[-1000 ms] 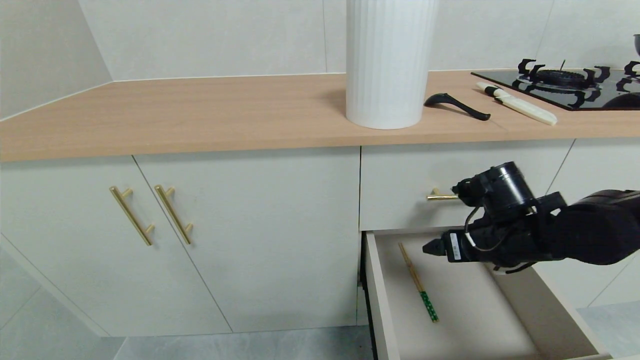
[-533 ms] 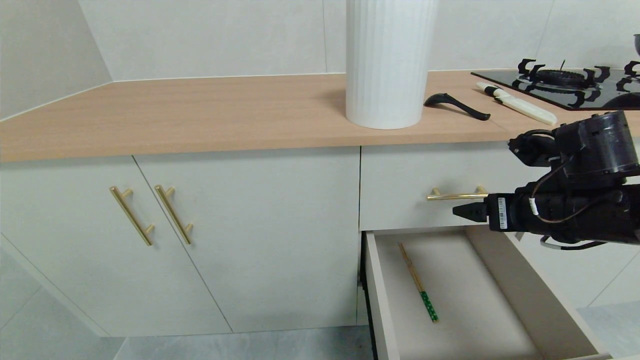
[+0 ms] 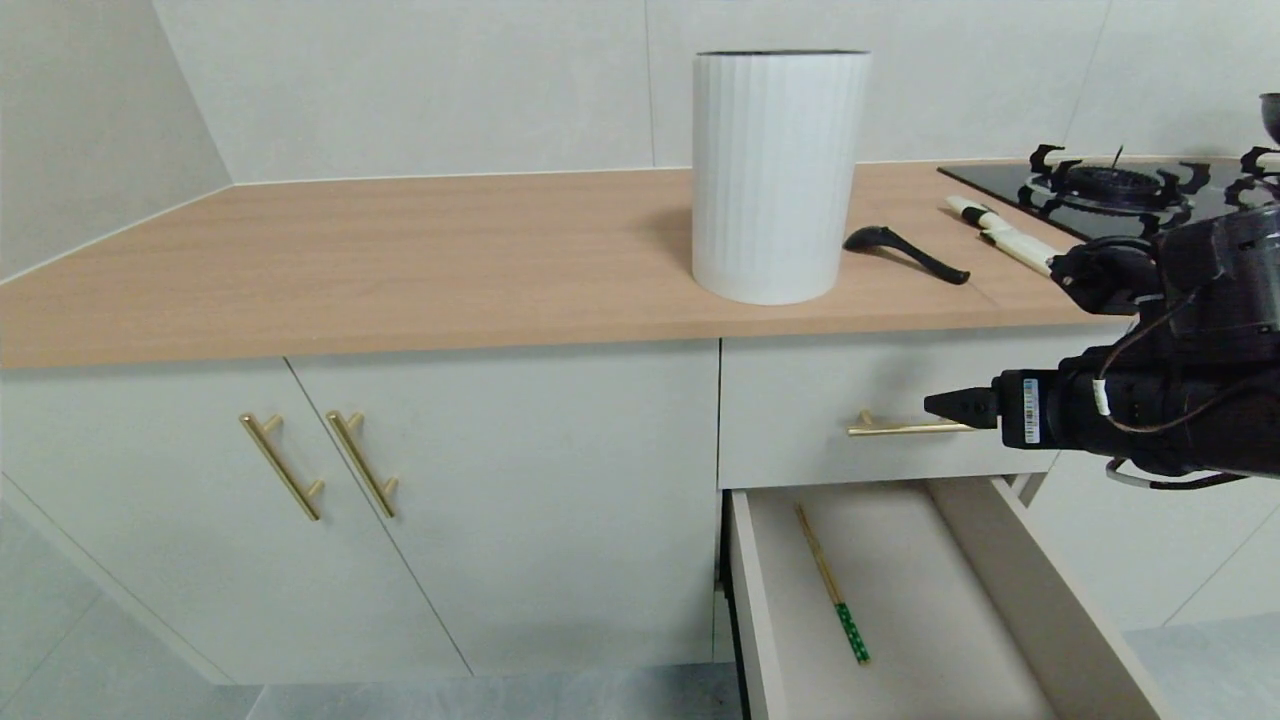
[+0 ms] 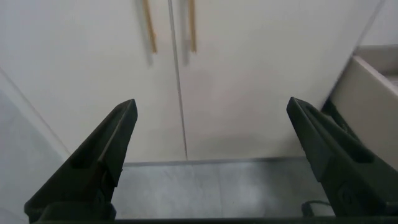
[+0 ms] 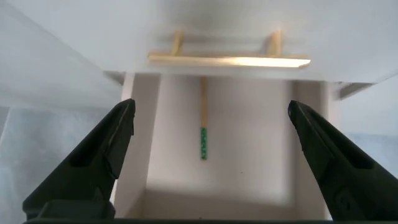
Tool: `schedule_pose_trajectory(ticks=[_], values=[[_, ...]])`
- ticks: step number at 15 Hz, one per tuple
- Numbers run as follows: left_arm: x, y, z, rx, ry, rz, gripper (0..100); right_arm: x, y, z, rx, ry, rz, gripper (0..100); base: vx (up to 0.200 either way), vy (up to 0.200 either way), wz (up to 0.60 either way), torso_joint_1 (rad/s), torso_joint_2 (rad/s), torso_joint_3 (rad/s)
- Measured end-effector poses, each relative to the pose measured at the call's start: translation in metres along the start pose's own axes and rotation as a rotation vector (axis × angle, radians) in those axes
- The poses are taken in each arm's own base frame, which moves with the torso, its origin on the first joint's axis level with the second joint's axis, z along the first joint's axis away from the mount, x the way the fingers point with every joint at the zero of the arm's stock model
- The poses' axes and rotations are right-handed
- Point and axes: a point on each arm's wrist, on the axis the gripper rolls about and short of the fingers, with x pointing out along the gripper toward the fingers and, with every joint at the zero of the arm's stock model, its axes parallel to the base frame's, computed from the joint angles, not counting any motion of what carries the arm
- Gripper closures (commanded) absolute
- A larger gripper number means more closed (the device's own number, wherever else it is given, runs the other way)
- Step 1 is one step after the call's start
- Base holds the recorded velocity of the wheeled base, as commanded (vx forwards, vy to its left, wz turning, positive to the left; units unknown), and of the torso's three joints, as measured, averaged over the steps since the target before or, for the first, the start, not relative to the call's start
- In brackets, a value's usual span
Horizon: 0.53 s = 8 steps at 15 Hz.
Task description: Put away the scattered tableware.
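A pair of wooden chopsticks (image 3: pixel 832 585) with green ends lies on the floor of the open lower drawer (image 3: pixel 752 600); the right wrist view has the chopsticks (image 5: pixel 202 124) below the brass handle (image 5: pixel 230 60). My right gripper (image 3: pixel 950 405) hangs above the drawer at the height of the upper drawer's handle (image 3: pixel 905 428), open and holding nothing (image 5: pixel 210 109). On the counter lie a black spoon (image 3: pixel 905 253) and a white knife (image 3: pixel 1000 235). My left gripper (image 4: pixel 211 102) is open and empty, facing the cabinet doors.
A tall white ribbed container (image 3: pixel 768 175) stands on the wooden counter (image 3: pixel 400 260), left of the spoon. A gas hob (image 3: pixel 1110 185) sits at the back right. Two cabinet doors with brass handles (image 3: pixel 320 465) are left of the drawers.
My right gripper rose out of the open drawer and drew back to the right, up to the upper handle's height. The head camera has shifted. The chopsticks stayed in the drawer.
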Motion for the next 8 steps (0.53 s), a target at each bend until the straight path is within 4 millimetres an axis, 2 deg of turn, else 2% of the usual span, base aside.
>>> schedule_pose_trajectory(ticks=[8], values=[[0.0,0.0,-0.0001,0.0,0.001,0.0,0,0.0003,-0.0023,0.0004,0.002,-0.001,-0.006,0,0.0,0.0,0.0,0.185,-0.48,-0.287]])
